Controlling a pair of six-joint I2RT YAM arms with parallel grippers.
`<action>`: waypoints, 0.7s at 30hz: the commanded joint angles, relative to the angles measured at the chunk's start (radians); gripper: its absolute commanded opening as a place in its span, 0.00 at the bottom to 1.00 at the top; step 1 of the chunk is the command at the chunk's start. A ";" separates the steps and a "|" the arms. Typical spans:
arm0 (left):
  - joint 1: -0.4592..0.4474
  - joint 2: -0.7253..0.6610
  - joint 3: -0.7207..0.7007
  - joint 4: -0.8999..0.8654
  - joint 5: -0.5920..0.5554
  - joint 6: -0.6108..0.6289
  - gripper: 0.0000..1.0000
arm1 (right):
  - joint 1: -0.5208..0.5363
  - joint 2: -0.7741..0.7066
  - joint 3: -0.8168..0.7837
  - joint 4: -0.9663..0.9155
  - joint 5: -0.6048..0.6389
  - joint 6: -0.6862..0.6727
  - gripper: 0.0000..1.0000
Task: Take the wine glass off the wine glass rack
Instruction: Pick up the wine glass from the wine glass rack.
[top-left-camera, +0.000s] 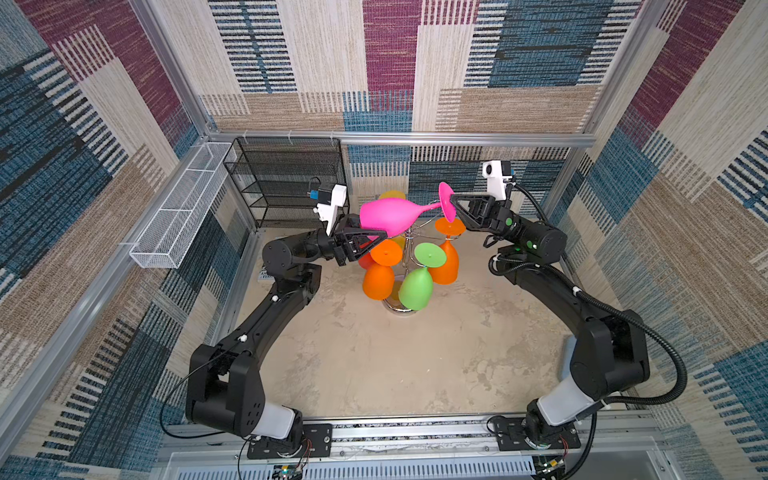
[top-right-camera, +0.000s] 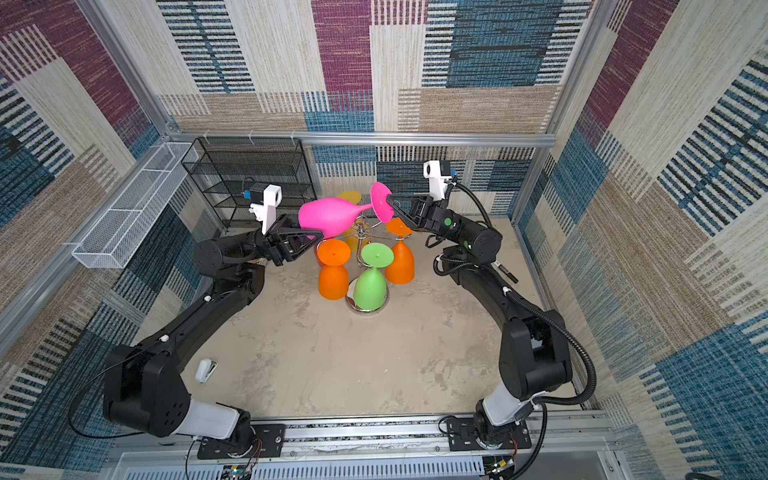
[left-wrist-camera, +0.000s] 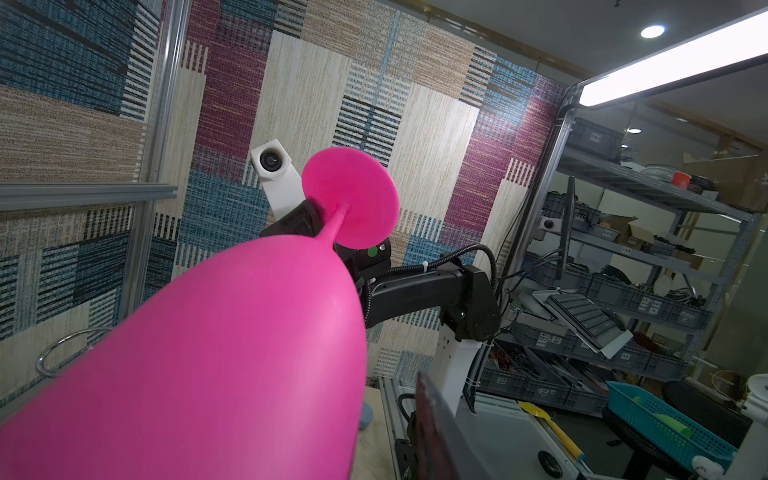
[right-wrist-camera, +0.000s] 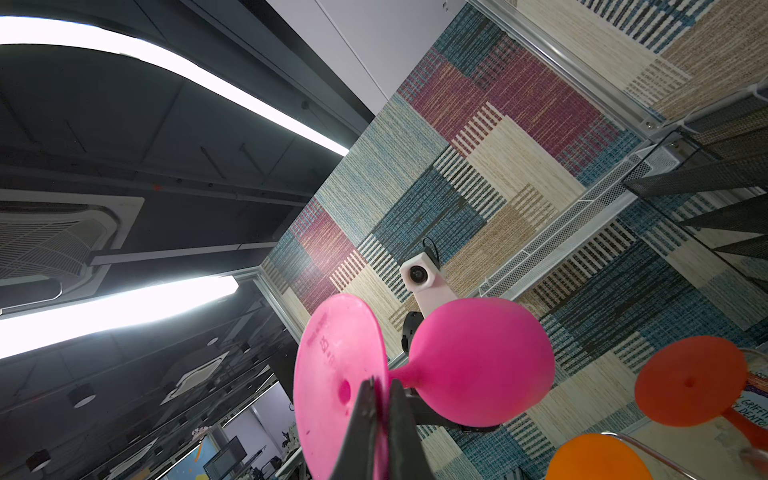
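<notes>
The pink wine glass (top-left-camera: 386, 216) (top-right-camera: 328, 216) lies level in the air just above the chrome wine glass rack (top-left-camera: 401, 309) (top-right-camera: 363, 228), clear of its wire arms. My right gripper (top-left-camera: 452, 203) (top-right-camera: 390, 201) (right-wrist-camera: 384, 399) is shut on the rim of the glass's round foot. My left gripper (top-left-camera: 376, 235) (top-right-camera: 313, 232) reaches around the bowl (left-wrist-camera: 208, 353) from the other side. One left finger (left-wrist-camera: 434, 419) shows with a gap between it and the bowl. The other finger is hidden behind the bowl.
Orange glasses (top-left-camera: 378, 280) (top-left-camera: 446, 262), a green one (top-left-camera: 415, 289) and a yellow one (top-left-camera: 392, 194) hang upside down on the rack. A black mesh shelf unit (top-left-camera: 286, 183) stands at the back left, beside a white wire basket (top-left-camera: 183, 208) on the left rail.
</notes>
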 joint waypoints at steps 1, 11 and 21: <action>0.000 -0.016 0.005 0.091 0.002 0.015 0.30 | -0.014 0.010 -0.005 0.428 0.012 -0.034 0.00; 0.000 -0.028 0.009 0.089 -0.010 0.018 0.06 | -0.050 0.046 0.011 0.420 0.024 0.016 0.31; 0.000 -0.053 0.038 0.075 0.032 0.003 0.00 | -0.098 -0.069 0.017 -0.009 -0.046 -0.311 0.70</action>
